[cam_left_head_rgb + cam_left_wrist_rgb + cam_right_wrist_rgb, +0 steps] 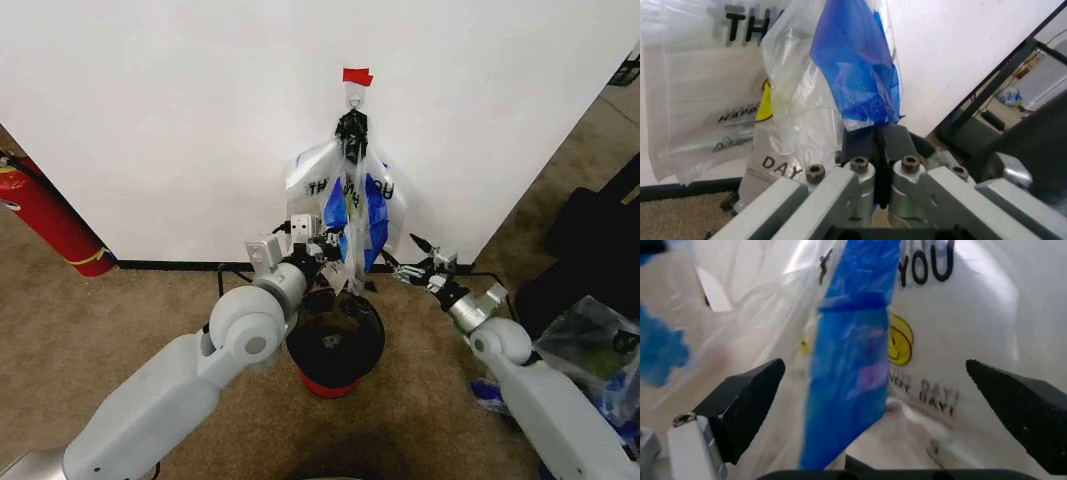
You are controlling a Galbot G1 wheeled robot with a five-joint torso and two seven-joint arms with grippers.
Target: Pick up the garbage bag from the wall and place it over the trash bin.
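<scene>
Plastic fills the centre of the head view: the thin translucent-white garbage bag (357, 215) with black lettering, a yellow smiley and a blue patch hangs from a small hook (354, 97) on the white wall (180, 120), just under a strip of red tape (357, 76) in the upper middle of the frame. Its knotted black top sits at the hook and its lower edge drapes down to just above the small round black wire-mesh trash bin (337, 345) with a red base, which stands on the brown carpet (90, 330) at lower centre, close to the wall.

The left gripper (325, 250) is at the bag's lower left edge, a little left of centre. In the left wrist view its black jaws stand pressed together, pinching the bottom of the blue fold (857, 75).

The right gripper (415, 255) sits right of centre, just beside the bag's lower right edge. In the right wrist view its dark fingers (747, 405) are spread wide apart at the frame's two sides, with the blue strip and the smiley print between and beyond them; nothing is clamped.

A red fire extinguisher (45, 215) leans at the left edge. Bulky clear bags (590, 350) showing green and blue lie at lower right.
</scene>
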